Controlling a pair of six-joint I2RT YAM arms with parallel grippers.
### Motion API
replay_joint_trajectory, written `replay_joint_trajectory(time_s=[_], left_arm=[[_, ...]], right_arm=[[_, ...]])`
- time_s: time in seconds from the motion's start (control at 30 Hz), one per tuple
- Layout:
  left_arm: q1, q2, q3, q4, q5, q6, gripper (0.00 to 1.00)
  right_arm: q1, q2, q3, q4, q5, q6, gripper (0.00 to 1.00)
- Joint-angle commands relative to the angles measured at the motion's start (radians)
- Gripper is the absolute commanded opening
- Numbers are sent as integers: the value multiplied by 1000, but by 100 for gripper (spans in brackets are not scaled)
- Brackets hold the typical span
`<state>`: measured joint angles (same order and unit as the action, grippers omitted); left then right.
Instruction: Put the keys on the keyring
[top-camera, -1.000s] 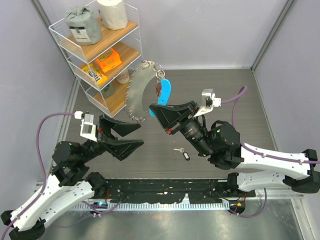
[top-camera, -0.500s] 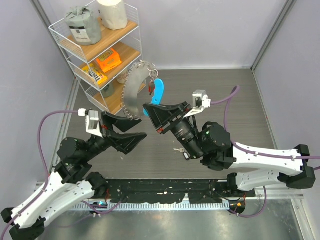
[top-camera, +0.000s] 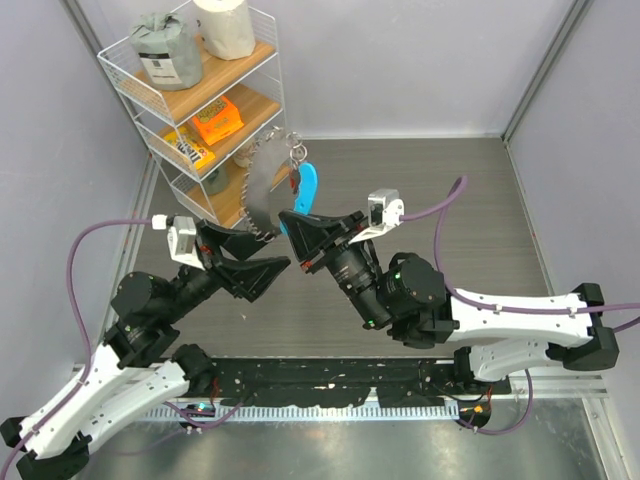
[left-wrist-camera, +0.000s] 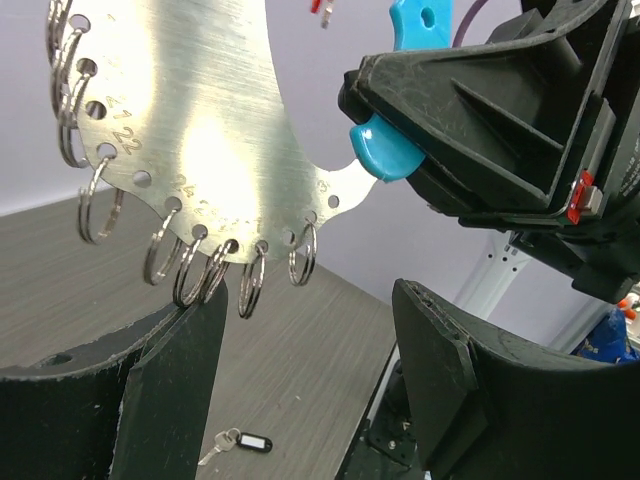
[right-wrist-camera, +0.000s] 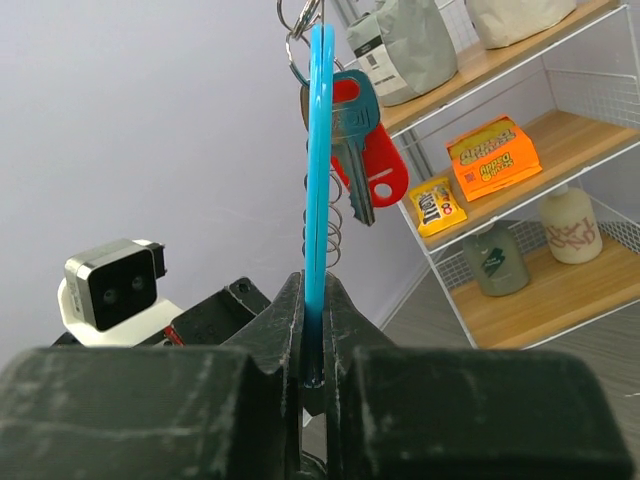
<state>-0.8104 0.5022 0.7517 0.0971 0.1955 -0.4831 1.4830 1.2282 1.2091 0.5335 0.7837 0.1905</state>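
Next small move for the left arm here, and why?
Probably ease the open left gripper up and close it on the plate's lower edge. The right gripper pinches only the blue tag, so the plate hangs from it above the left fingers; steadying it seems needed before the key on the table goes on.

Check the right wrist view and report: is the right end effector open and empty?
No: the right end effector is shut on the bright blue curved plastic tag, which stands edge-on between its fingers.
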Motion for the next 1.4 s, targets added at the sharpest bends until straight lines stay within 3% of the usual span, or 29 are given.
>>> replay_joint_trajectory(time_s=[0.0, 0.47, 1.37], left_arm=[[1, 1, 60, -7, -5, 40, 73], [1, -34, 92, -89, 117, 0, 73], [1, -5, 164, -229, 78, 6, 73]], right_arm=[[5, 11, 67, 31, 68, -40, 6], [5, 47, 112, 17, 111, -66, 6], [31, 129, 190, 26, 173, -151, 6]])
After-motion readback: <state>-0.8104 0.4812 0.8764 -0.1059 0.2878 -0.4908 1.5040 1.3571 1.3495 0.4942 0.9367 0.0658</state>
